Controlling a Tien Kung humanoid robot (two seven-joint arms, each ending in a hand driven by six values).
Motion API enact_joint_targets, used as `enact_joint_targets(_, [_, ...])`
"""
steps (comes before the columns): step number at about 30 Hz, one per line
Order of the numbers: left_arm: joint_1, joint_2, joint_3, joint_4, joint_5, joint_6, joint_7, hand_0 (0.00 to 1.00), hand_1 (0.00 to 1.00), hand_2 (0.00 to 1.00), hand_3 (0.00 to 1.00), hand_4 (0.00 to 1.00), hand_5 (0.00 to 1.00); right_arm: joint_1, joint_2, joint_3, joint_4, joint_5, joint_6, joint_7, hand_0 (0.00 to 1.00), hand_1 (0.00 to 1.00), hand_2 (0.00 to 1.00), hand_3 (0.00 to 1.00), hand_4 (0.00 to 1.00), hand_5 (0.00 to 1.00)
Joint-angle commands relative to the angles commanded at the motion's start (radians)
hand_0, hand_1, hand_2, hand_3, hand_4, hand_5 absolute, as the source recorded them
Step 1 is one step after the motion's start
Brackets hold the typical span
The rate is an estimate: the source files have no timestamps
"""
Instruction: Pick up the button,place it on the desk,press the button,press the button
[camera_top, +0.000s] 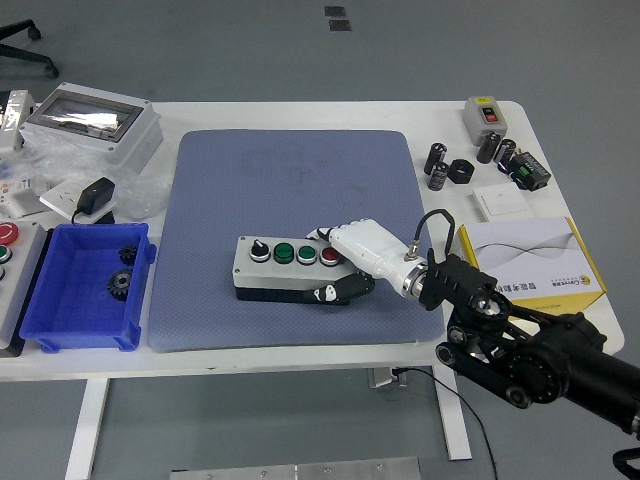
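Observation:
The button box (285, 267) is a grey box with a black selector knob, two green buttons and a red button on top. It lies on the blue-grey mat (290, 190), near the mat's front edge. My right hand (345, 258), white with black fingertips, is shut on the box's right end, fingers over the far side and thumb (330, 292) on the near side. My left arm is out of view.
A blue bin (88, 290) with black gears stands at the front left. A grey enclosure (90, 122), a black adapter (96, 194) and plastic bags lie at the back left. A yellow-edged box (528, 262), black capacitors (438, 165) and a switch (486, 114) lie on the right.

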Motion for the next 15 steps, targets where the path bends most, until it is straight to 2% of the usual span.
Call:
enact_joint_targets(3, [0.000, 0.000, 0.001, 0.000, 0.000, 0.000, 0.000, 0.594, 0.501, 0.487, 0.567, 0.056, 0.002, 0.002, -0.001, -0.003, -0.001, 0.000, -0.002, -0.001, 0.647, 0.572, 0.528, 0.516, 0.002, 0.096])
enact_joint_targets(4, [0.000, 0.000, 0.001, 0.000, -0.001, 0.000, 0.000, 0.593, 0.501, 0.487, 0.567, 0.054, 0.002, 0.001, -0.001, -0.003, 0.000, 0.000, -0.002, -0.004, 0.806, 0.696, 0.664, 0.656, 0.056, 0.077])
enact_joint_targets(9, [0.002, 0.000, 0.001, 0.001, -0.001, 0.001, 0.000, 0.593, 0.501, 0.487, 0.567, 0.054, 0.002, -0.008, -0.002, -0.002, 0.005, -0.010, -0.006, -0.029, 0.806, 0.696, 0.664, 0.656, 0.056, 0.077])
enact_joint_targets(10, [0.003, 0.000, 0.002, 0.001, -0.001, 0.002, 0.001, 0.591, 0.500, 0.487, 0.568, 0.052, 0.002, -0.010, -0.002, -0.002, 0.005, -0.009, -0.006, -0.032, 0.855, 0.771, 0.748, 0.756, 0.233, 0.008])
enact_joint_targets(15, [0.003, -0.001, 0.001, 0.001, 0.000, 0.001, 0.000, 0.591, 0.500, 0.487, 0.568, 0.052, 0.002, -0.011, -0.003, -0.004, 0.005, -0.004, -0.010, -0.039, 0.855, 0.771, 0.748, 0.756, 0.233, 0.008])
